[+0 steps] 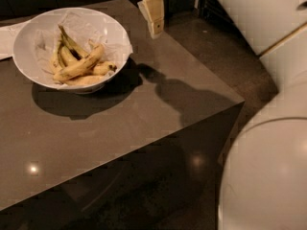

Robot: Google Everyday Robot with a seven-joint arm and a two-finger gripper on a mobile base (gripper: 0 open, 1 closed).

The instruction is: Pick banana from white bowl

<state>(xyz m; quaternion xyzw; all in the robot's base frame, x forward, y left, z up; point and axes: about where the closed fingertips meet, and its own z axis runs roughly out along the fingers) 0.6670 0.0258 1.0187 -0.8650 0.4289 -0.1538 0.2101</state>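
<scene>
The white bowl (29, 37), wide, shallow and lined with crinkled white paper, stands at the back left of the dark table (144, 119). It holds a bunch of bananas joined at a dark greenish stem (67, 38). A loose yellow banana (101, 69) with a darkened tip lies at the front right of the pile. My gripper (155, 31) hangs cream-coloured at the top of the view. It points down, above the table's back right edge, to the right of the bowl and clear of it. It holds nothing that I can see.
White paper (7, 40) lies on the table left of the bowl. The table's right edge and corner (242, 100) drop to a dark floor (225, 61). White robot body parts (268, 176) fill the right side. The gripper's shadow (182, 97) falls across the table.
</scene>
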